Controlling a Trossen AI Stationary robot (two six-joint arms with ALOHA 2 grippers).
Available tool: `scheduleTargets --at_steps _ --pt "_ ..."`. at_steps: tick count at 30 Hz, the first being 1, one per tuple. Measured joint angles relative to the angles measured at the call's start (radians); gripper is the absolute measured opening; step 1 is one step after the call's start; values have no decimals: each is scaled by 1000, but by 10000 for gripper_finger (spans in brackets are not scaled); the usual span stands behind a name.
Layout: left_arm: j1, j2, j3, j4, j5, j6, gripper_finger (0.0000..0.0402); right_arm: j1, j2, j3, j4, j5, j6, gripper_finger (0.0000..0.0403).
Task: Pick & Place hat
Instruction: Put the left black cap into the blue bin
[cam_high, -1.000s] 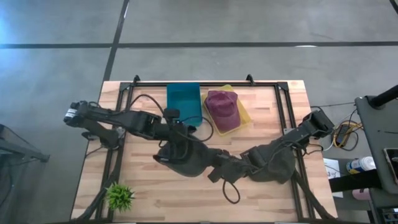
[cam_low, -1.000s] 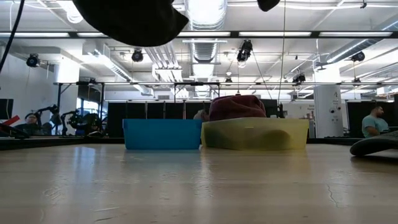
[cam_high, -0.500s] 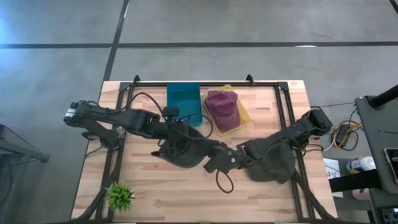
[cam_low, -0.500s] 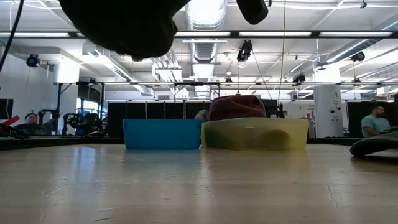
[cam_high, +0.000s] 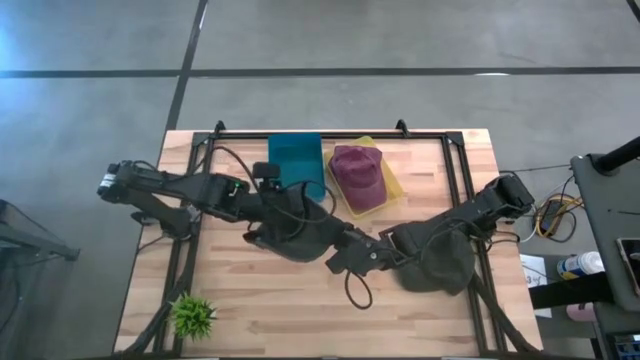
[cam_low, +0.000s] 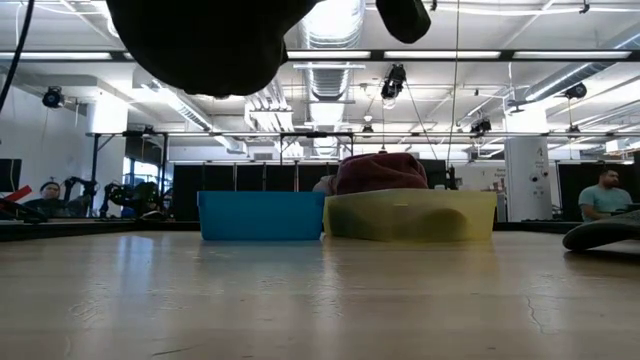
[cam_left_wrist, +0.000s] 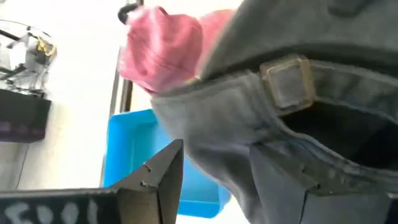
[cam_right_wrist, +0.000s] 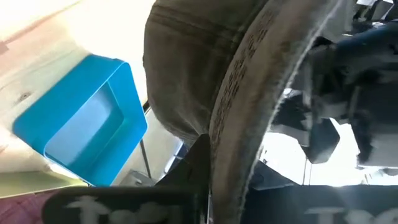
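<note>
A dark olive-grey hat hangs in the air over the table's middle, near the blue bin; it fills the top of the low view. My right gripper is shut on the hat, reaching in from the table's right. My left gripper is open at the hat's rear. Its fingers stand on either side of the back edge beside the buckle strap. A maroon hat lies in the yellow bin. My right gripper pinches the hat's brim by its stitched edge between its two fingers. It comes nearly level from the table's right. The hat is lifted clear of the table, its crown beyond the fingers. My left gripper: whether its fingers touch the hat's back edge I cannot tell; blue bin shows between the other finger and the cloth.
Another dark hat lies on the table at the right, under my right arm, also seen low. A small green plant stands at the near left corner. People and equipment show in the room beyond the far edge.
My right gripper has carried the hat toward the table's far edge, closer to the blue bin, then kept still. My left gripper has gone with it, rising a little and turning its wrist. The hat stays lifted clear.
</note>
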Motion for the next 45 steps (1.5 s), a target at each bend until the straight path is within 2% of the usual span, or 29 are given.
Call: scheduleTargets --at_steps 6,14,18,21,25,28,32,37,40,42,45 --pt "1 -50 42 -89 -67 7 178 -4 0 -1 -5 19 11 13" --pt "19 -117 44 -166 -93 -1 178 -2 -2 -2 -14 36 27 13" --pt "25 -149 44 -318 -111 -6 178 -1 -2 -2 -14 34 37 13" --pt "16 -191 46 -388 -178 -88 178 1 -2 -3 -20 35 91 13" --pt "-26 -244 47 -369 -182 -251 178 8 -2 -8 -85 26 202 13" --pt "-61 -257 34 -371 -183 -311 178 21 -2 -11 -161 -40 374 13" --pt "-93 -250 -3 -371 -188 -331 178 45 -2 -15 -152 -131 710 13" --pt "-100 -229 -68 -372 -198 -306 178 56 13 -30 -102 -155 1014 13" --pt "-100 -212 -102 -371 -198 -281 178 55 26 -31 -106 -262 1269 13" --pt "-100 -201 -114 -371 -197 -278 178 53 33 -41 -169 -303 1458 13" --pt "-100 -191 -121 -369 -182 -284 178 25 49 -90 -180 -520 1718 13"
